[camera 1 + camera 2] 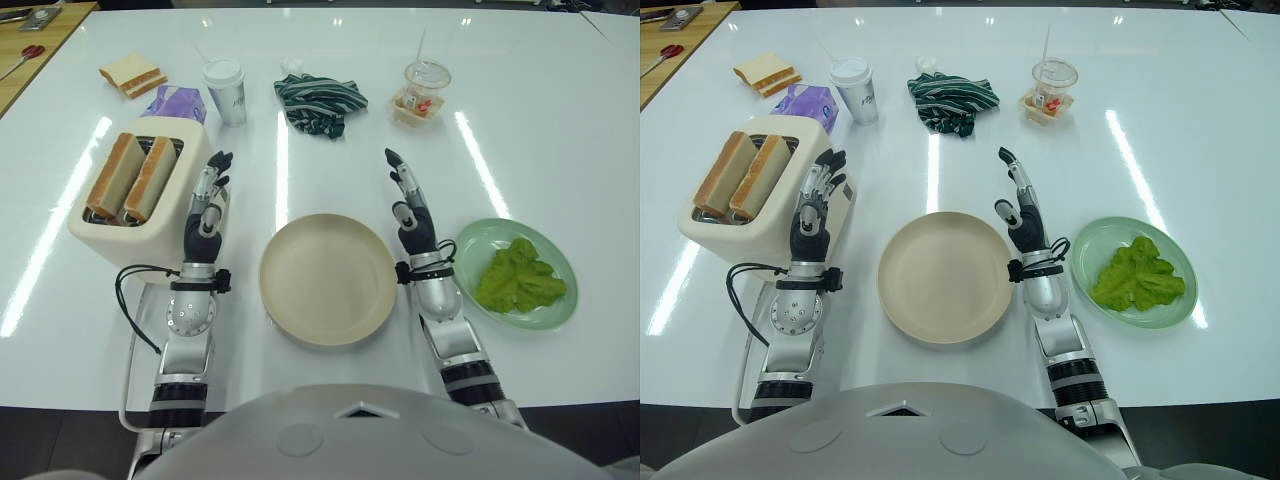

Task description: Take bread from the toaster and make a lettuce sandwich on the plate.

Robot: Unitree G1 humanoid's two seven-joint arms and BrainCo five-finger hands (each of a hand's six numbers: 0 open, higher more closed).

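Bread: two toasted slices [115, 175] stood upright, side by side, in the slots of a cream toaster [150, 225], their tops well clear of the casing. The toaster sat on the left part of the white tabletop [560, 120], roughly midway between the near and far edges.

Plate [328, 278]: beige, round and bare, lying at the middle of the near edge between the two hands.

Lettuce [518, 275]: a crumpled green leaf on a pale green plate [482, 236], toward the near right of the tabletop, just beside the right forearm.

Left hand [205, 215]: released, grasping nothing, its fingers extended toward the far edge. It was set close against the toaster's right flank; whether it touched the casing could not be told.

Right hand [412, 215]: likewise released, fingers straight and pointing toward the far edge. It lay between the beige plate and the green one, just beside the beige plate's right rim.

Along the far side, left to right:
- a stack of plain bread slices [132, 74]
- a purple packet [175, 102], just behind the toaster
- a lidded paper cup [226, 92]
- a bundled green-and-white striped cloth [320, 102]
- a clear plastic cup [424, 92] with a straw and some food in its bottom

Beyond the far left corner, on a wooden surface [60, 30], lay red-handled scissors [28, 55].
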